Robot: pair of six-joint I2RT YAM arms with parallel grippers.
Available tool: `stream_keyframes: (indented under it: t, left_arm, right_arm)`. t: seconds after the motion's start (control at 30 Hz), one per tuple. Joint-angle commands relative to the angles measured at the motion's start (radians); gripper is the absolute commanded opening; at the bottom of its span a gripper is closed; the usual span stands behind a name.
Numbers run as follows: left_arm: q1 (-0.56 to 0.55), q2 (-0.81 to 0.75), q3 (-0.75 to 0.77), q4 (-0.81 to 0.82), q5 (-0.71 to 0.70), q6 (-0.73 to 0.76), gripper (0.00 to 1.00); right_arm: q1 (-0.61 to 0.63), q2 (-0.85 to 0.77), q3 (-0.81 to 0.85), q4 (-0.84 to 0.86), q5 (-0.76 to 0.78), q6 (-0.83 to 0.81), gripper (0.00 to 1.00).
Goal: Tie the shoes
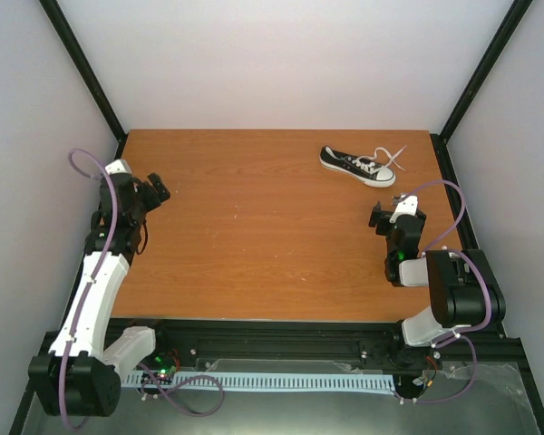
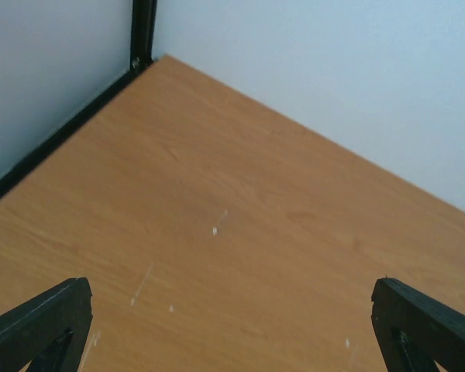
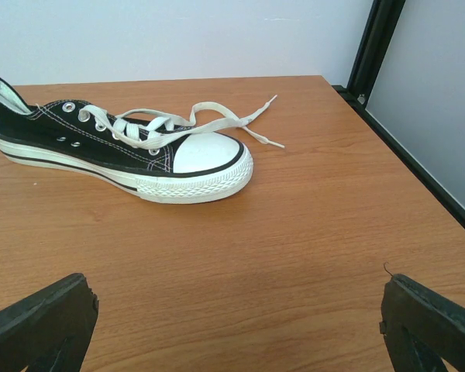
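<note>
- Left hand [image 2: 231, 298]: jaws spread wide, holding nothing, tilted down over the left side of the desk [image 1: 254, 245].
- Right hand [image 3: 236, 298]: jaws wide, empty, facing the shoe [image 1: 356, 166].
- Shoe: far right of desk, laces [image 3: 178, 124] loose.

1. You have an orange-brown, wood-grain bench [image 1: 254, 254] filling the middle of the overhead view.
2. In the left wrist view you can pick out small pale specks [image 2: 215, 230] and a faint scratch [image 2: 143, 280] on its surface.
3. A plain white back wall [image 1: 281, 54] rises at the bench's far edge. A left wall [image 1: 27, 109] and a right wall [image 1: 526, 163] close off the sides.
4. You see a black left post [image 1: 82, 63] and a black right post [image 1: 485, 68] rising from the far corners.
5. Black edging [image 3: 418, 170] runs along the bench's right side.
6. At the near edge you have a black rail [image 1: 281, 344], with a white slotted strip [image 1: 281, 382] just in front of it.
</note>
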Motion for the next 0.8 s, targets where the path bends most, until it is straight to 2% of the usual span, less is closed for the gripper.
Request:
stream_keyframes:
  t: [0.0,0.23,0.37,0.4,0.53,0.63,0.77]
  left_arm:
    - [0.003,-0.066,0.086,-0.198,0.116,-0.044,1.0]
    - [0.003,-0.071,0.236,-0.33,0.268,0.09,1.0]
    - [0.004,-0.067,0.268,-0.332,0.285,0.174,1.0]
    - [0.003,-0.063,0.268,-0.327,0.277,0.181,1.0]
    - [0.004,-0.044,0.257,-0.309,0.243,0.181,1.0]
    - [0.003,-0.04,0.241,-0.292,0.222,0.188,1.0]
    - [0.003,-0.037,0.22,-0.281,0.221,0.198,1.0]
  right_arm:
    - [-0.002,-0.006,0.0,0.063,0.008,-0.008,1.0]
    - [-0.002,-0.006,0.0,0.062,0.007,-0.009,1.0]
    - [-0.003,-0.013,-0.004,0.069,0.005,-0.01,1.0]
    - [-0.002,-0.033,0.018,0.002,0.018,-0.004,1.0]
    - [-0.002,-0.159,0.308,-0.605,0.105,0.137,1.0]
    - [-0.004,-0.188,0.401,-0.751,-0.028,0.184,1.0]
    - [-0.005,-0.065,0.595,-0.949,0.008,0.36,1.0]
